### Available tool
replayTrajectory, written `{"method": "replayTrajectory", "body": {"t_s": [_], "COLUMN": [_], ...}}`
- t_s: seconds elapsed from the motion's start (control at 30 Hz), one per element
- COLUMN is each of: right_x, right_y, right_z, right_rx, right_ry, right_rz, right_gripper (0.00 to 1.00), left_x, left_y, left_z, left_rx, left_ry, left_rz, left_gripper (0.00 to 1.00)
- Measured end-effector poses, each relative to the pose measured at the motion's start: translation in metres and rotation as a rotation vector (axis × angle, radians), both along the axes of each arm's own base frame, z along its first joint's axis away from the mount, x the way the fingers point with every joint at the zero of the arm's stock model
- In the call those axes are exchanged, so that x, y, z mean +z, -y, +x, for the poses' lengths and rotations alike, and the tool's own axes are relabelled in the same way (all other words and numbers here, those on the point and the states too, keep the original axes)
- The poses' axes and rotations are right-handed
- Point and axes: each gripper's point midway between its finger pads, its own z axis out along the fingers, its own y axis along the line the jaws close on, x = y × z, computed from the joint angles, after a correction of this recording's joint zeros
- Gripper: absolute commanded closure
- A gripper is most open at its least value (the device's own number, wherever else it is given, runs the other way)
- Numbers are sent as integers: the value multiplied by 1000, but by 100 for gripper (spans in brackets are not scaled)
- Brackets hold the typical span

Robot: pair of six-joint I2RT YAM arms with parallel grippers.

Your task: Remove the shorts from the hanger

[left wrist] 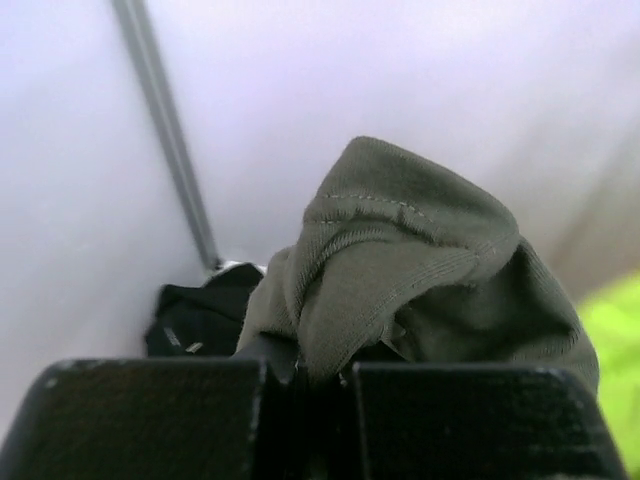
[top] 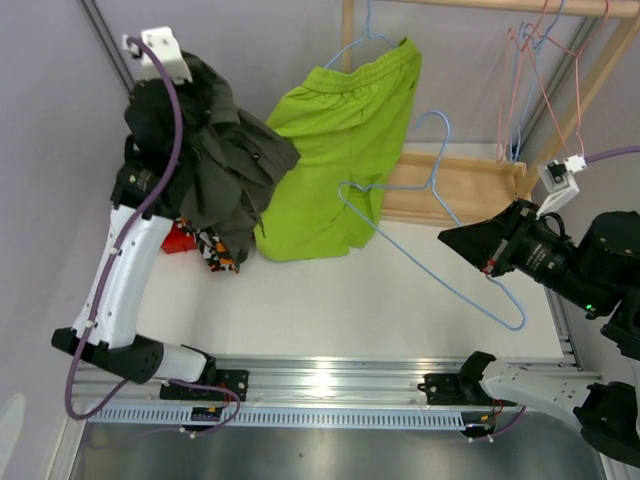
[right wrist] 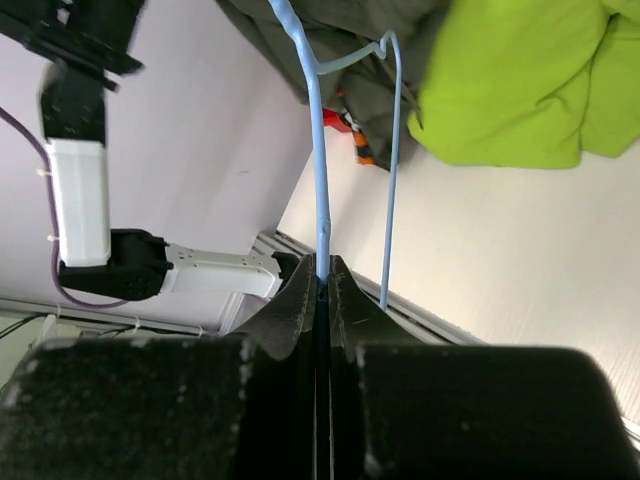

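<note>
Pinching the olive shorts between tight-pressed jaws, the left gripper held them bunched at upper left, the cloth trailing down toward the white table. At right, the right gripper had its jaws clamped on a blue hanger, which slanted from centre to lower right. Lime shorts hung at top centre, slanting down-left, before a wooden rack and pale walls.

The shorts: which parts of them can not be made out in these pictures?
Top view: the patterned shorts lie mostly hidden under the olive shorts.
Left wrist view: a black cloth is blurred and partly behind the left tool.
Right wrist view: the lime shorts are cut off by the top and right edges.
</note>
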Motion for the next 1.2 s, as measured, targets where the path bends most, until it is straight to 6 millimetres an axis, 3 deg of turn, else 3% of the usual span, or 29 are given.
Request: {"method": "replayTrajectory", "body": {"t_s": [0.17,0.27,0.33,0.47,0.57,0.77,0.83,0.93,1.03,1.07,1.1,1.2], "right_x": [-21,-35,-41,-52,-54,-49,-45,-33,-20,-15,-10,7], "right_y": [-16,-26,-30,-37,-36,-31,-29,-25,-22,-20,-17,-8], "right_z": [16,27,32,42,45,52,55,57,59,60,60,67], "right_rx": [-5,-6,-7,-17,-25,-67,-81,-101,-118,-127,-137,-188], "right_ry": [-43,-71,-77,-89,-82,-59,-49,-22,6,14,24,62], "right_rz": [-56,-100,-122,-162,-173,-172,-172,-159,-144,-142,-141,-151], "right_gripper": [100,100,100,100,100,100,100,100,100,100,100,100], "left_x": [31,29,16,-37,-94,-193,-216,-236,-246,-248,-251,-259], "left_y": [-33,-36,-36,-36,-39,-66,-83,-112,-141,-149,-155,-160], "left_z": [37,66,88,116,133,159,162,163,158,156,154,150], "left_rx": [34,15,9,8,18,94,131,191,261,281,295,324], "left_ry": [29,10,-19,-137,-253,-439,-484,-515,-523,-525,-530,-538], "left_rz": [-40,-64,-72,-71,-79,-139,-171,-227,-289,-301,-308,-346], "left_gripper": [100,100,100,100,100,90,79,48,41,17,7,1]}}
